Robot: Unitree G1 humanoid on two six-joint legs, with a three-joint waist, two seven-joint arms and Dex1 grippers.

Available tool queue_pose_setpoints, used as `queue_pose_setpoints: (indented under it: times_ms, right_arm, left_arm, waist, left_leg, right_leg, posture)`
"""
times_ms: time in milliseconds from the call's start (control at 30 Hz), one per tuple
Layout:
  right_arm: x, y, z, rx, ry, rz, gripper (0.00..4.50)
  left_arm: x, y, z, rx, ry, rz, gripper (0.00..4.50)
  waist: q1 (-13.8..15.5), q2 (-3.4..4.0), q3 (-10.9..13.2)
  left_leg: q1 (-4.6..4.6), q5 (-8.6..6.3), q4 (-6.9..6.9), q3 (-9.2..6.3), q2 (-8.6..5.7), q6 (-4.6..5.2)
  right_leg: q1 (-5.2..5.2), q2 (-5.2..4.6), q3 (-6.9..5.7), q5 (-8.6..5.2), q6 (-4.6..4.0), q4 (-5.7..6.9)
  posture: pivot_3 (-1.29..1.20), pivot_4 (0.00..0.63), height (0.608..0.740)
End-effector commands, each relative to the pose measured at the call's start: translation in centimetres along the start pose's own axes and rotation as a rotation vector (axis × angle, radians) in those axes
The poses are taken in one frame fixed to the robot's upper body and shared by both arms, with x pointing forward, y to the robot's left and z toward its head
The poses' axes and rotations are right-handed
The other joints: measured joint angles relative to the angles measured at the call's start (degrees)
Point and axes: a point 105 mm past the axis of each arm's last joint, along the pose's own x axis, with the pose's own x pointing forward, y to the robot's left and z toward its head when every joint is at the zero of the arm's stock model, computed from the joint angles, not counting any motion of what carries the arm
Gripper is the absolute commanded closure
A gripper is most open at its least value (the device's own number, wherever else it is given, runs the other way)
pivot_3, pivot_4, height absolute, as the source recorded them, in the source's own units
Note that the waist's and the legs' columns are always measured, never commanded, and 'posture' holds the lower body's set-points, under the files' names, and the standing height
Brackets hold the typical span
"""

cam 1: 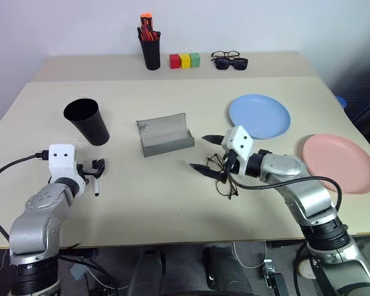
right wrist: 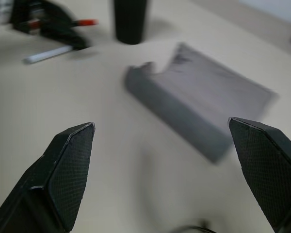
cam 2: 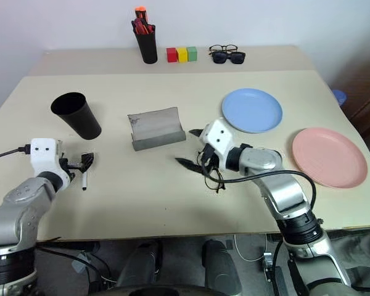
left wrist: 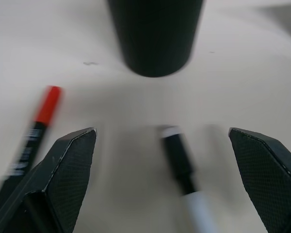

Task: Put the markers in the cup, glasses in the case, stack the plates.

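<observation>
The wide black cup [cam 1: 86, 120] stands upright at the left of the table. In front of it my left gripper [cam 1: 97, 166] is open and low over the table. A black-capped marker [left wrist: 179, 160] lies between its fingers, untouched, and a red-capped marker [left wrist: 44, 109] lies just outside one finger. The grey case [cam 1: 164, 135] sits open mid-table. The wire-framed glasses [cam 1: 226, 183] lie to its right. My right gripper [cam 1: 205, 153] hovers open over their left side, pointing toward the case, with nothing held. The blue plate [cam 1: 259, 116] and the pink plate [cam 1: 339, 163] lie apart at the right.
On the back table stand a slim black pen cup [cam 1: 151, 49] with red and orange pens, three coloured blocks [cam 1: 184, 60], and two dark pairs of glasses [cam 1: 229, 60]. Bare tabletop [cam 1: 154, 197] lies in front of the case.
</observation>
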Motion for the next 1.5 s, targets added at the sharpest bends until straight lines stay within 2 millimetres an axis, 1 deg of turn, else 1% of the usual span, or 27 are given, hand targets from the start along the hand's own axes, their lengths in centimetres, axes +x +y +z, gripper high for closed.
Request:
queue_pose_setpoints:
  times_ms: [33, 167, 233, 267, 333, 467, 533, 567, 633, 733, 767, 800, 833, 867, 933, 1000, 1033, 1067, 1100, 1167, 1233, 1300, 1367, 1433, 1500]
  right_arm:
    - [1.0, 1.3, 2.1, -0.047, -0.070, 0.049, 0.00]
    - [1.4, 1.8, 2.0, -0.039, -0.075, 0.068, 0.00]
    - [1.4, 1.9, 2.0, -0.037, -0.076, 0.067, 0.00]
    - [1.4, 1.9, 2.0, -0.036, -0.076, 0.065, 0.00]
    - [1.3, 1.9, 1.9, -0.033, -0.074, 0.060, 0.00]
    - [1.5, 1.9, 1.8, -0.032, -0.075, 0.059, 0.00]
    - [1.7, 1.8, 1.8, -0.035, -0.077, 0.058, 0.00]
    - [1.7, 1.8, 1.9, -0.037, -0.078, 0.056, 0.00]
    - [1.9, 1.8, 2.0, -0.040, -0.082, 0.055, 0.00]
    - [2.1, 1.6, 2.3, -0.042, -0.096, 0.054, 0.00]
    - [2.3, 1.5, 2.4, -0.041, -0.102, 0.051, 0.00]
    - [2.4, 1.5, 2.5, -0.041, -0.107, 0.049, 0.00]
    - [2.6, 1.4, 2.6, -0.043, -0.112, 0.049, 0.00]
    - [2.8, 1.4, 2.6, -0.045, -0.115, 0.049, 0.00]
    - [3.0, 1.5, 2.7, -0.048, -0.121, 0.050, 0.00]
    - [3.2, 1.2, 3.0, -0.054, -0.136, 0.036, 0.00]
    - [3.4, 1.1, 3.2, -0.057, -0.145, 0.028, 0.00]
    - [3.5, 0.9, 3.4, -0.059, -0.156, 0.019, 0.00]
    - [3.7, 0.7, 3.6, -0.057, -0.166, 0.009, 0.00]
    - [4.1, 0.4, 4.2, -0.052, -0.194, -0.009, 0.00]
    - [4.8, 0.1, 5.0, -0.040, -0.232, -0.027, 0.00]
    - [5.7, -0.2, 6.0, -0.001, -0.279, -0.050, 0.00]
    - [6.4, -0.3, 6.5, 0.041, -0.310, -0.067, 0.00]
    - [7.1, -0.3, 6.5, 0.053, -0.315, -0.077, 0.00]
    - [7.5, 0.0, 6.4, 0.057, -0.316, -0.081, 0.00]
  left_arm:
    - [-0.1, -0.2, 0.2, -0.047, 0.080, 0.039, 0.01]
    - [-0.1, 0.3, -1.3, -0.063, 0.246, 0.087, 0.01]
    - [-0.3, 0.5, -1.5, -0.072, 0.282, 0.087, 0.01]
    - [-0.4, 0.9, -1.7, -0.067, 0.302, 0.109, 0.26]
    - [-0.5, 1.8, -1.9, -0.054, 0.316, 0.144, 0.84]
    - [-0.4, 2.6, -0.5, -0.055, 0.249, 0.169, 2.84]
    - [-0.4, 2.2, 0.7, -0.046, 0.193, 0.128, 3.83]
    - [-0.5, 1.6, 1.5, -0.025, 0.157, 0.077, 4.37]
    - [-0.8, 0.3, 2.8, 0.034, 0.093, -0.008, 4.37]
    - [-1.9, -3.4, 4.9, 0.133, -0.031, -0.212, 4.37]
    - [-2.5, -5.0, 6.2, 0.180, -0.114, -0.301, 4.37]
    - [-3.0, -6.2, 7.3, 0.214, -0.188, -0.361, 4.37]
    - [-3.5, -7.2, 8.8, 0.255, -0.283, -0.409, 4.37]
    - [-3.9, -7.7, 9.7, 0.282, -0.344, -0.435, 4.37]
    - [-3.9, -7.5, 11.7, 0.297, -0.473, -0.400, 4.37]
    - [-3.2, -4.5, 16.1, 0.189, -0.658, -0.188, 4.37]
    - [-3.2, -3.3, 17.9, 0.160, -0.741, -0.099, 4.37]
    - [-3.2, -2.5, 19.0, 0.146, -0.795, -0.037, 4.37]
    - [-3.1, -2.0, 19.5, 0.159, -0.822, 0.002, 4.37]
    - [-2.4, -1.5, 19.6, 0.241, -0.849, 0.082, 4.37]
    - [-1.3, -0.5, 19.2, 0.253, -0.845, 0.155, 4.37]
    - [-0.6, 0.6, 18.8, 0.204, -0.855, 0.214, 4.37]
    - [0.0, 1.5, 18.4, 0.172, -0.853, 0.268, 4.37]
    - [0.5, 1.9, 17.9, 0.139, -0.852, 0.295, 4.37]
    - [1.1, 1.9, 17.3, 0.131, -0.846, 0.300, 4.37]
  waist:
    - [-0.2, 0.00, 0.0]
    - [-0.5, -0.01, 0.0]
    - [-0.6, -0.02, 0.0]
    - [-0.8, -0.02, 0.0]
    - [-1.4, -0.02, 0.0]
    - [-1.7, -0.02, 0.0]
    - [-1.7, -0.02, 0.0]
    - [-1.6, -0.03, 0.0]
    - [-1.5, -0.06, 0.0]
    - [-1.3, -0.06, 0.0]
    - [-1.2, -0.06, 0.0]
    - [-1.1, -0.07, 0.0]
    - [-1.1, -0.07, 0.0]
    - [-1.1, -0.07, 0.0]
    - [-1.2, -0.07, 0.0]
    - [-1.2, -0.08, 0.0]
    - [-1.1, -0.09, 0.0]
    - [-1.3, -0.10, 0.0]
    - [-1.5, -0.10, 0.0]
    - [-1.7, -0.08, 0.0]
    - [-1.5, -0.08, 0.0]
    - [-1.5, -0.08, 0.0]
    - [-1.5, -0.10, 0.0]
    - [-1.4, -0.12, 0.0]
    - [-1.2, -0.12, 0.0]
  left_leg:
    - [0.01, 0.00, 0.00, -0.02, 0.00, 0.00]
    - [0.05, 0.00, -0.01, -0.05, 0.01, 0.00]
    - [0.06, 0.00, -0.01, -0.05, 0.01, 0.00]
    - [0.07, 0.00, -0.01, -0.04, 0.00, 0.00]
    - [0.08, 0.00, -0.02, -0.05, 0.01, -0.01]
    - [0.15, 0.01, -0.05, -0.05, 0.02, -0.02]
    - [0.16, 0.01, -0.06, -0.06, 0.03, -0.02]
    - [0.15, 0.01, -0.06, -0.06, 0.02, -0.02]
    - [0.09, 0.03, -0.04, -0.06, 0.02, -0.05]
    - [0.06, 0.05, -0.04, -0.05, 0.01, -0.10]
    - [0.05, 0.06, -0.05, -0.05, 0.01, -0.12]
    - [0.05, 0.06, -0.05, -0.05, 0.00, -0.13]
    - [0.04, 0.07, -0.05, -0.05, 0.01, -0.14]
    - [0.04, 0.07, -0.05, -0.04, 0.01, -0.15]
    - [0.05, 0.07, -0.06, -0.04, 0.01, -0.14]
    - [0.06, 0.07, -0.06, -0.05, 0.01, -0.14]
    - [0.06, 0.08, -0.04, -0.06, 0.01, -0.14]
    - [0.05, 0.08, -0.02, -0.07, 0.01, -0.14]
    - [0.05, 0.08, -0.01, -0.06, 0.01, -0.14]
    - [0.08, 0.07, -0.06, 0.02, 0.00, -0.13]
    - [0.08, 0.06, -0.14, 0.00, 0.00, -0.11]
    - [0.03, 0.07, -0.14, -0.05, 0.01, -0.12]
    - [-0.01, 0.07, -0.10, -0.04, 0.00, -0.12]
    - [-0.04, 0.07, -0.06, -0.04, -0.01, -0.13]
    - [-0.04, 0.07, -0.05, -0.04, -0.01, -0.13]
  right_leg:
    - [0.00, 0.01, -0.01, 0.00, 0.00, 0.03]
    - [-0.01, 0.05, -0.02, 0.00, 0.00, 0.11]
    - [-0.01, 0.05, -0.02, 0.00, 0.00, 0.13]
    - [0.00, 0.04, -0.01, 0.00, 0.00, 0.13]
    - [0.00, 0.04, -0.01, 0.00, 0.00, 0.14]
    - [0.00, 0.06, -0.01, 0.00, -0.02, 0.21]
    - [-0.01, 0.07, -0.01, 0.00, -0.03, 0.22]
    - [-0.01, 0.07, -0.01, 0.00, -0.03, 0.22]
    - [-0.02, 0.05, -0.01, 0.00, -0.02, 0.20]
    - [-0.02, 0.00, -0.01, 0.00, -0.02, 0.16]
    - [-0.02, -0.01, -0.02, 0.00, -0.02, 0.16]
    - [-0.02, -0.01, -0.02, 0.00, -0.03, 0.14]
    - [-0.02, -0.01, -0.02, 0.00, -0.03, 0.13]
    - [-0.02, -0.01, -0.01, 0.00, -0.04, 0.12]
    - [-0.02, 0.00, -0.02, 0.00, -0.04, 0.13]
    - [-0.02, 0.01, -0.01, 0.00, -0.04, 0.14]
    - [-0.03, 0.04, -0.03, 0.00, -0.04, 0.15]
    - [-0.02, 0.05, -0.03, 0.01, -0.04, 0.16]
    - [-0.02, 0.05, -0.02, 0.02, -0.03, 0.15]
    - [-0.02, 0.02, 0.04, 0.02, 0.00, 0.13]
    - [-0.06, 0.02, 0.02, 0.02, 0.00, 0.16]
    - [-0.15, 0.04, -0.02, 0.03, -0.01, 0.22]
    - [-0.17, 0.01, -0.02, 0.04, 0.00, 0.23]
    - [-0.16, -0.01, -0.01, 0.09, 0.07, 0.22]
    - [-0.16, -0.01, -0.02, 0.09, 0.08, 0.22]
  posture:
    - [0.00, 0.150, 0.740]
    - [0.00, 0.150, 0.740]
    - [0.00, 0.150, 0.740]
    - [0.00, 0.150, 0.740]
    - [0.00, 0.150, 0.740]
    - [0.00, 0.150, 0.740]
    - [0.00, 0.150, 0.740]
    - [0.00, 0.150, 0.740]
    - [0.00, 0.150, 0.740]
    - [0.00, 0.150, 0.740]
    - [0.00, 0.150, 0.740]
    - [0.00, 0.150, 0.740]
    - [0.00, 0.150, 0.740]
    - [0.00, 0.150, 0.740]
    - [0.00, 0.150, 0.740]
    - [0.00, 0.150, 0.740]
    - [0.00, 0.150, 0.740]
    - [0.00, 0.150, 0.740]
    - [0.00, 0.150, 0.740]
    - [0.00, 0.150, 0.740]
    - [0.00, 0.150, 0.740]
    - [0.00, 0.150, 0.740]
    - [0.00, 0.150, 0.740]
    - [0.00, 0.150, 0.740]
    - [0.00, 0.150, 0.740]
